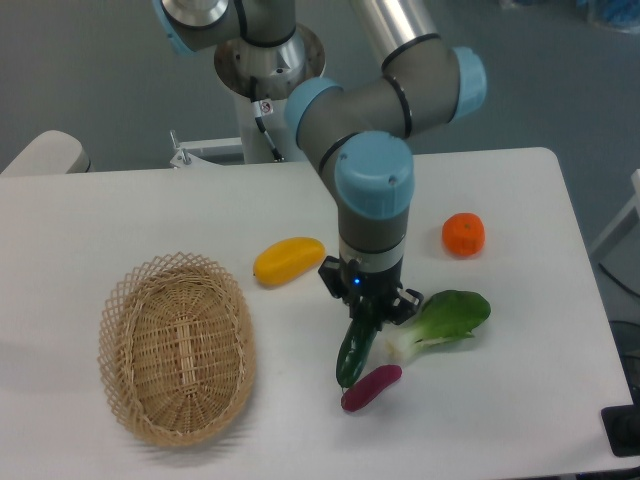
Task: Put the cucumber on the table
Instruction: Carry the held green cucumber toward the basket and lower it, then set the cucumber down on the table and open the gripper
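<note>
Cucumber [354,354] hangs tilted from the gripper [365,318], whose jaws pinch its upper end so the free tip points down toward the table [520,200]. That tip sits at ten o'clock of the purple vegetable [371,387], with the bok choy [445,322] at three o'clock; it possibly touches the tabletop already.

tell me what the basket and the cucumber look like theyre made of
Basket: woven wicker or rattan, matte tan, with an open lattice rim. Cucumber: dark green with a glossy sheen, likely plastic or real; the picture leaves that open.
</note>
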Action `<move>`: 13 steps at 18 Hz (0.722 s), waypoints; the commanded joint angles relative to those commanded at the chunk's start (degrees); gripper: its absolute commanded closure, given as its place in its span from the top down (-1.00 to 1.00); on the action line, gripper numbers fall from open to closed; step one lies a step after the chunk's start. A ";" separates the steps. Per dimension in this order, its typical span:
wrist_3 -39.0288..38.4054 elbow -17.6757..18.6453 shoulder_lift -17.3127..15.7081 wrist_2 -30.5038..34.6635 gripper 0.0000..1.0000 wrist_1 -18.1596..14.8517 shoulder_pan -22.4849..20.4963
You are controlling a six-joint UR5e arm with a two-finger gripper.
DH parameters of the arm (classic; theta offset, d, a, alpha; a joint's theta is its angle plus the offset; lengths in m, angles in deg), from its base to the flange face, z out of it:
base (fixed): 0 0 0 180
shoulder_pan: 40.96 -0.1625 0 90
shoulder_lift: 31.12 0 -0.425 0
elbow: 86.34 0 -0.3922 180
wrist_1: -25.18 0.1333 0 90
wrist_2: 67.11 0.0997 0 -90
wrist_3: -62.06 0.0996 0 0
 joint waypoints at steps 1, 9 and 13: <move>-0.17 1.41 0.44 0.17 -0.68 1.40 0.79; -9.13 7.92 3.34 -0.17 -0.68 4.84 2.55; -11.16 7.93 4.22 0.00 -0.68 5.11 3.78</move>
